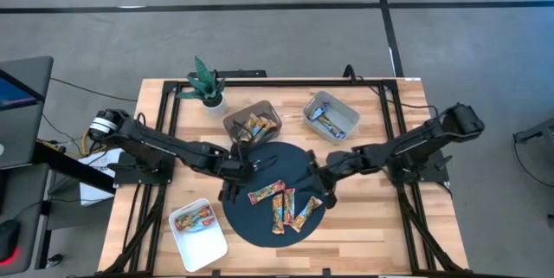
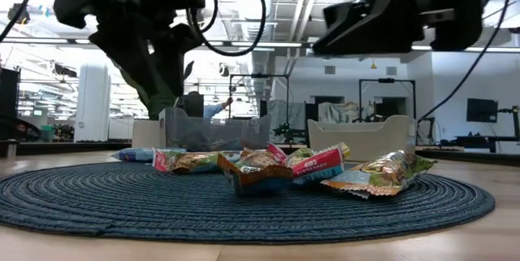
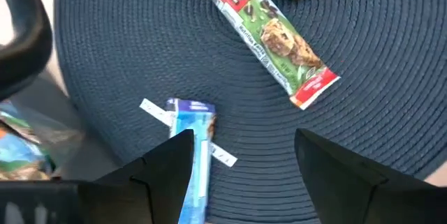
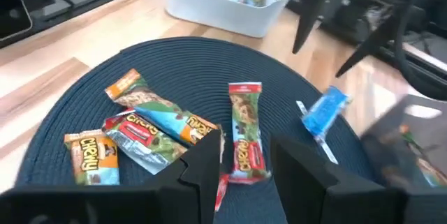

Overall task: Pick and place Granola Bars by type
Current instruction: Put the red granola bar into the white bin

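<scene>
1. On the round dark woven mat (image 1: 260,222), the left gripper (image 3: 241,172) hangs with its fingers spread wide and empty, at about 9 o'clock on the mat.
2. A blue-and-white bar (image 3: 193,151) lies just under the left finger, with a small white strip (image 3: 225,155) touching it.
3. The right gripper (image 4: 246,165) sits at the mat's 3 o'clock edge, fingers partly open, holding nothing.
4. The remaining Granola Bars (image 1: 281,204) cluster at the mat's centre; a red-and-green chewy bar (image 3: 272,39) lies apart from the blue one.
5. Three bins ring the mat: white bin (image 1: 197,239) at 7 o'clock, clear bin (image 1: 253,122) at 12, grey bin (image 1: 331,115) at 1, each holding bars.
</scene>
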